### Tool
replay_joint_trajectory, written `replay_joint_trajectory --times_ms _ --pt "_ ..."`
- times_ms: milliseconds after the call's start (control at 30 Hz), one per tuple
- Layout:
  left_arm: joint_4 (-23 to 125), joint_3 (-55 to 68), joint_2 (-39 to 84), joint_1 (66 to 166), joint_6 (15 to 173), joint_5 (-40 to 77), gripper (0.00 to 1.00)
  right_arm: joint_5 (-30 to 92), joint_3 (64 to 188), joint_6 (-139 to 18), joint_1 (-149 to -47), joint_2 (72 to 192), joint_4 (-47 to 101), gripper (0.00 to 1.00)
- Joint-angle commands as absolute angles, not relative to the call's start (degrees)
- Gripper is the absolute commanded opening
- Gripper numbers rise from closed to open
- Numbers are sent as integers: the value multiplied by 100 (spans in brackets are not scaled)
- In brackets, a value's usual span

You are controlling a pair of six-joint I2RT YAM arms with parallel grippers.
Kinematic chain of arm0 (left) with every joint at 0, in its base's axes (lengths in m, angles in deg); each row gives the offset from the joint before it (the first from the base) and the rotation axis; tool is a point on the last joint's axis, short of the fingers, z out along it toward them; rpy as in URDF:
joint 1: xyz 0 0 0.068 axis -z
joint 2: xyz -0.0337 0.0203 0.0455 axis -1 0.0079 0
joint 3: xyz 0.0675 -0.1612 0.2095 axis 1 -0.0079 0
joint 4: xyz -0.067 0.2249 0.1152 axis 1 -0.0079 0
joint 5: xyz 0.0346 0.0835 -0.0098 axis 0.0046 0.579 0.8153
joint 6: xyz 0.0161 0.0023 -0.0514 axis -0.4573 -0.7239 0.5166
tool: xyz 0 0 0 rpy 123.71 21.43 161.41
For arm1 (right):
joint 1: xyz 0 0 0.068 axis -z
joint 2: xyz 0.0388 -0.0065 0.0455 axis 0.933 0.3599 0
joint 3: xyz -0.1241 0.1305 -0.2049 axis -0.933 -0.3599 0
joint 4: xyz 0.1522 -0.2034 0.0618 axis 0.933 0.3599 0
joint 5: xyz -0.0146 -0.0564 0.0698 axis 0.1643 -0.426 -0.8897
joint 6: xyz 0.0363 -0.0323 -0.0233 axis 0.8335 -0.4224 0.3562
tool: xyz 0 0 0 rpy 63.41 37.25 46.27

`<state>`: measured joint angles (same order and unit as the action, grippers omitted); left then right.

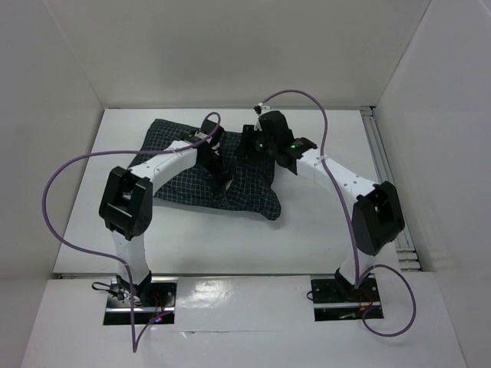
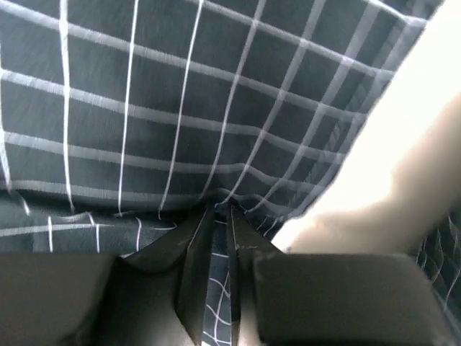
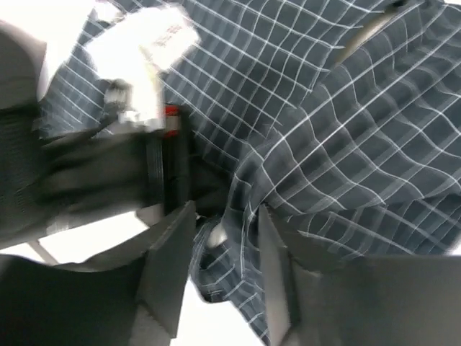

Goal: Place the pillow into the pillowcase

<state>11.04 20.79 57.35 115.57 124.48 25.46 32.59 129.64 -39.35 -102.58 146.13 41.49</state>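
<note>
The dark checked pillowcase point(image 1: 249, 195) lies bulging at the table's middle, and the pillow inside it is mostly hidden. In the left wrist view a blurred cream shape point(image 2: 407, 151) at the case's edge may be the pillow; I cannot tell. My left gripper point(image 1: 222, 175) is slightly open, with pillowcase point(image 2: 180, 108) fabric showing between its fingers. My right gripper point(image 1: 248, 147) stands just right of it over the case. Its fingers are apart point(image 3: 227, 216), with a fold of pillowcase point(image 3: 346, 144) hanging between them.
White walls enclose the table on the left, back and right. A metal rail point(image 1: 387, 169) runs along the right edge. Purple cables loop from both arms. The left arm's wrist point(image 3: 137, 65) shows close in the right wrist view.
</note>
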Motion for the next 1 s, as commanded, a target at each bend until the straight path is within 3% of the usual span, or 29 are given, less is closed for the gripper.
replay_joint_trajectory --times_ms 0,133,333,467,600,833,900,967 --pt "996 2389 5130 11408 12348 2595 28 3694 13381 -4062 -10178 15145 4852 51" --pt "434 2600 4444 10961 12296 2860 38 4705 12479 -3816 -10178 14105 4635 51" --pt "204 1892 3688 10030 12173 2993 61 5094 11738 -3815 -10125 12967 4923 69" --pt "273 1127 3240 9423 12173 2860 71 4656 11106 -3816 -10125 12405 5056 79" --pt "589 536 3037 8964 12234 2738 78 3461 10446 -3816 -10125 12166 4653 87" --pt "591 237 2985 8806 12287 2879 78 3380 10814 -4053 -10643 13527 4074 89" --pt "591 184 2844 8744 12287 2878 78 3503 10814 -4053 -10643 13932 3862 84" --pt "591 183 2721 8691 12287 2930 78 3713 10876 -3992 -10643 14134 3764 71"
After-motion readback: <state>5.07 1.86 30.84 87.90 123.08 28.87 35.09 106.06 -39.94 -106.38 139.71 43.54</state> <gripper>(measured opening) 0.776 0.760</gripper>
